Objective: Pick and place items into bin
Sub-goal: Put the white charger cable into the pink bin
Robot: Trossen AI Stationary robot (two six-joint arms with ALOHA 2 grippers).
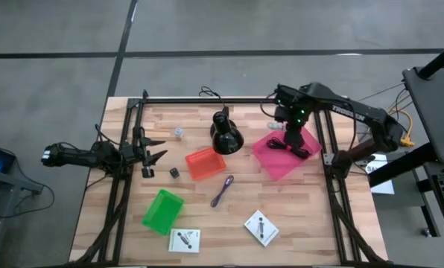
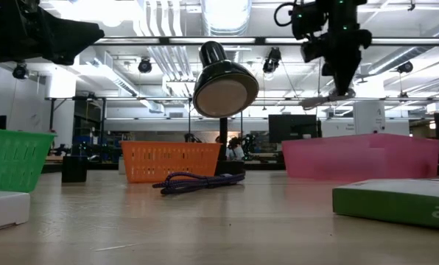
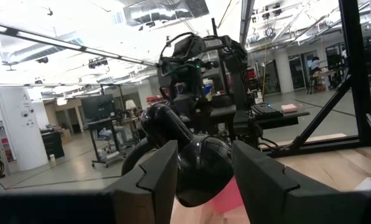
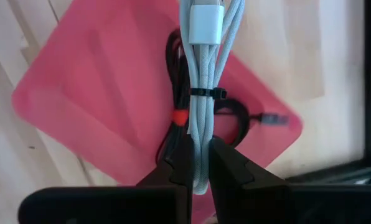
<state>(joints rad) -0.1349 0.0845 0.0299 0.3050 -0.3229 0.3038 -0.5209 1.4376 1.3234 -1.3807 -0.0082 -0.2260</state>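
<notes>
Three bins: pink (image 1: 278, 160), orange (image 1: 205, 163), green (image 1: 162, 210). Two cards (image 1: 261, 228) sit near the front edge. Right gripper (image 4: 198, 163) pinches a white cable (image 4: 204, 93) above pink. Left gripper (image 1: 153, 154) hangs apart at the left edge.

White braided cable (image 4: 204, 93), bundled with a black tie, hangs over the pink bin (image 4: 98, 106) (a black cable (image 4: 235, 121) already coiled inside). Purple cord (image 1: 223, 191) lies frame centre; two white cards (image 1: 261, 228) lower down; tiny dark cube (image 1: 174, 172) left of centre.
</notes>
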